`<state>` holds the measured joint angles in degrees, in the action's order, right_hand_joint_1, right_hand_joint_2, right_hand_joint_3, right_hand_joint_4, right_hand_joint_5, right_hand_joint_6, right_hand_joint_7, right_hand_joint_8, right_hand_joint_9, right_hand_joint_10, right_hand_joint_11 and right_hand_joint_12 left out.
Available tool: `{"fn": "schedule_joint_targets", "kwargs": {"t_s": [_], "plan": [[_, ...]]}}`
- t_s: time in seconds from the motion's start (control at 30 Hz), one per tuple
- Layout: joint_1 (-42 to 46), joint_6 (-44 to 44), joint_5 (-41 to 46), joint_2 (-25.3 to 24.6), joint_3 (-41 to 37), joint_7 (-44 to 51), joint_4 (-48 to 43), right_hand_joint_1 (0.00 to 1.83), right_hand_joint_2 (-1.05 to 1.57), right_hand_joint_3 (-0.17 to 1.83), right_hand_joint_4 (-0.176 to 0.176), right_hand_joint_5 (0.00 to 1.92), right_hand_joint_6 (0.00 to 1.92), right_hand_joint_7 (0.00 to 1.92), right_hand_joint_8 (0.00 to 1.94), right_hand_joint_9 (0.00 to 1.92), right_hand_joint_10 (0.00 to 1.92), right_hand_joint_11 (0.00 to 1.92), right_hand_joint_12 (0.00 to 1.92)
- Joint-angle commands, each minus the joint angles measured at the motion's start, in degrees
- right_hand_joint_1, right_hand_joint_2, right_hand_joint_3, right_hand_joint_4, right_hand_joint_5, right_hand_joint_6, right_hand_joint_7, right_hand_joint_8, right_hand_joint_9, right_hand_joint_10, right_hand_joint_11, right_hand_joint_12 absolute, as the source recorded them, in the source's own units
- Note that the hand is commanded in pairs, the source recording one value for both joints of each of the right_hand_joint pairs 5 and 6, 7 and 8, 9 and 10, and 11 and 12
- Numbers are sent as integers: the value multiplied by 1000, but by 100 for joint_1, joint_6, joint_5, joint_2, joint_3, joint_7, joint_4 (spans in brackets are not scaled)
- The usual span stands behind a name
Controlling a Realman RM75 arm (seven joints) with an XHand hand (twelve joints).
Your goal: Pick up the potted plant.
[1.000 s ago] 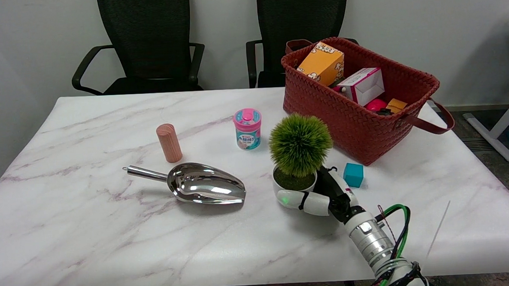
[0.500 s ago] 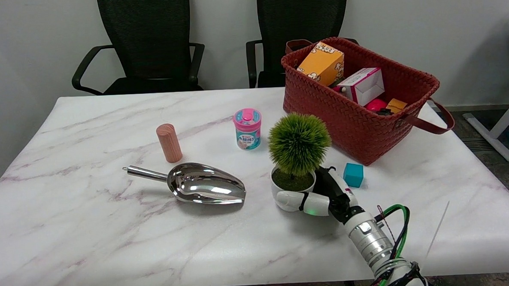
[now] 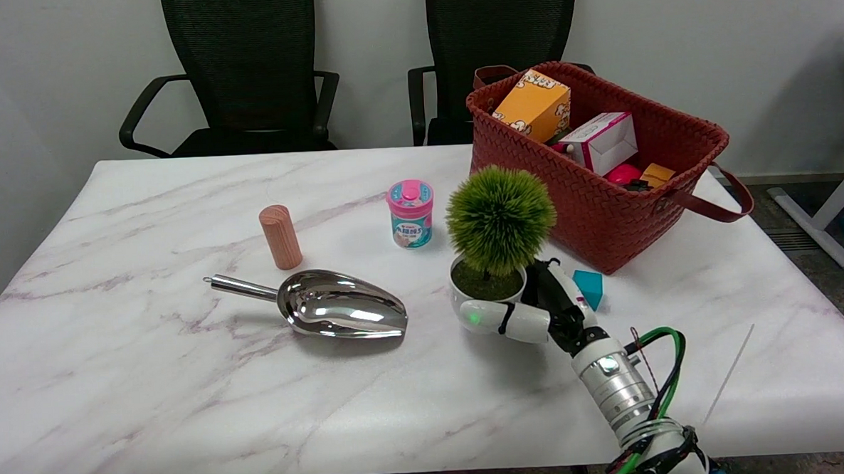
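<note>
The potted plant is a round green tuft in a small white pot. It stands a little right of the table's middle and is raised slightly off the marble, tilted a bit. My right hand wraps the pot from the right and front, with one white finger across the pot's near side and the rest behind it. The pot's lower half is hidden by the hand.
A red woven basket with boxes stands just behind and right of the plant. A teal cube lies right of my hand. A pink-lidded jar, a wooden cylinder and a steel scoop lie to the left.
My right hand has closed round the pot and lifted it: plant and hand now sit higher in the picture. The wrist has risen too and partly covers the teal cube.
</note>
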<state>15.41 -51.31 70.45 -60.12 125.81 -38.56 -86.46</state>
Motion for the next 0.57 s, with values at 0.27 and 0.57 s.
{"fn": "schedule_joint_targets", "kwargs": {"t_s": [0.27, 0.57], "plan": [[-494, -193, -527, 146, -331, -383, -277, 1088, 978, 76, 0, 664, 664, 870, 870, 759, 759, 669, 669], [-590, 156, -557, 165, -920, -330, -301, 1108, 940, 101, 0, 697, 697, 881, 881, 778, 778, 675, 675]]}}
